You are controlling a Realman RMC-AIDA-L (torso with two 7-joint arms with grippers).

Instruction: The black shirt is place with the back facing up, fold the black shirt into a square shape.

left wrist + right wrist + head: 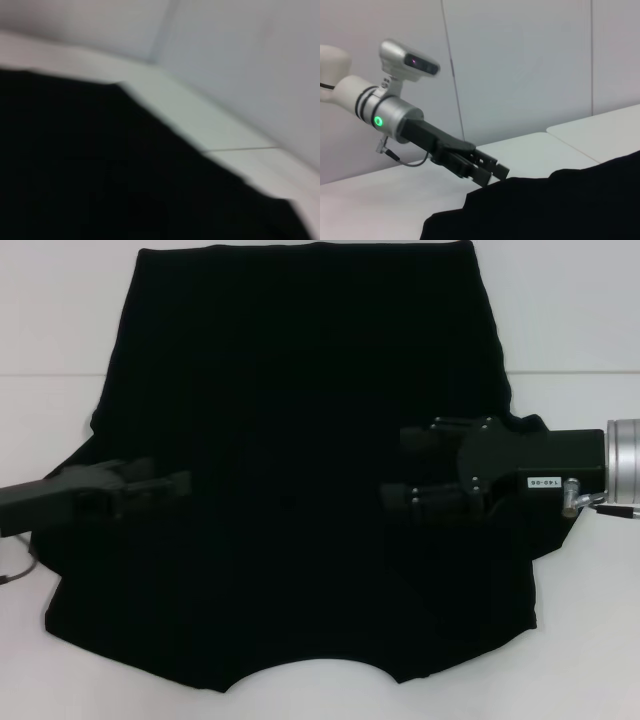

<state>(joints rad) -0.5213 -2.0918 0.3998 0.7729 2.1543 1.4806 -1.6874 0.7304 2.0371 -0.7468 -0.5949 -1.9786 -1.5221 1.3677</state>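
Note:
The black shirt [300,420] lies spread flat on the white table [580,320], neckline curve toward the near edge, no lettering showing. My left gripper [175,480] reaches in from the left over the shirt's left side, fingers wide apart and empty. It also shows in the right wrist view [496,172], just above the shirt's edge [545,210]. My right gripper [400,466] reaches in from the right over the shirt's right side, jaws wide apart and empty. The left wrist view shows only the shirt [100,175], table and wall panels.
A table seam [570,373] runs across behind the shirt's right side. White wall panels [520,65] stand behind the table. A cable [15,570] hangs near my left arm at the table's left edge.

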